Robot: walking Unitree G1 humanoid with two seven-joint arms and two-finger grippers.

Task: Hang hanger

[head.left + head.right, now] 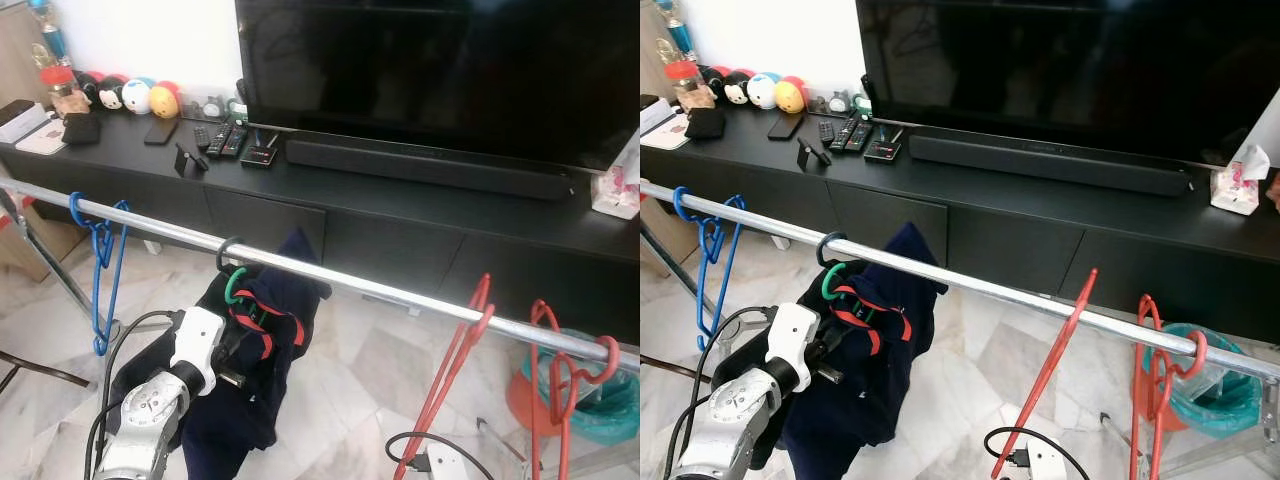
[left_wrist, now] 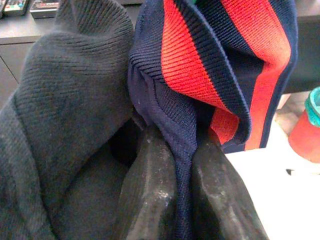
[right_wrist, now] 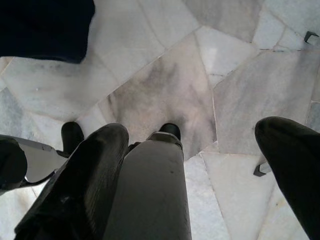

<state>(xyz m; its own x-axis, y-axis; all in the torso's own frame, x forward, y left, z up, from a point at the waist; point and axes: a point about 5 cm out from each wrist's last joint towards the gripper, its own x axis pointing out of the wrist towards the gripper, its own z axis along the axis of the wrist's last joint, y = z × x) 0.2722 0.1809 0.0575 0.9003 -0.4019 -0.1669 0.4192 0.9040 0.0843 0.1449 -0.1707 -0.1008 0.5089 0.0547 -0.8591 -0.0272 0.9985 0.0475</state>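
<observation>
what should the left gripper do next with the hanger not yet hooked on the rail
Probably keep hold and lift the hook onto the rail. The green hanger is still below the rail with the navy garment hanging from it, while the left gripper is shut on the garment's knit fabric. The right gripper hangs open above the floor.

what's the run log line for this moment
left gripper: shut on navy sweater | hanger hook: below rail | right gripper: open, idle over floor
</observation>
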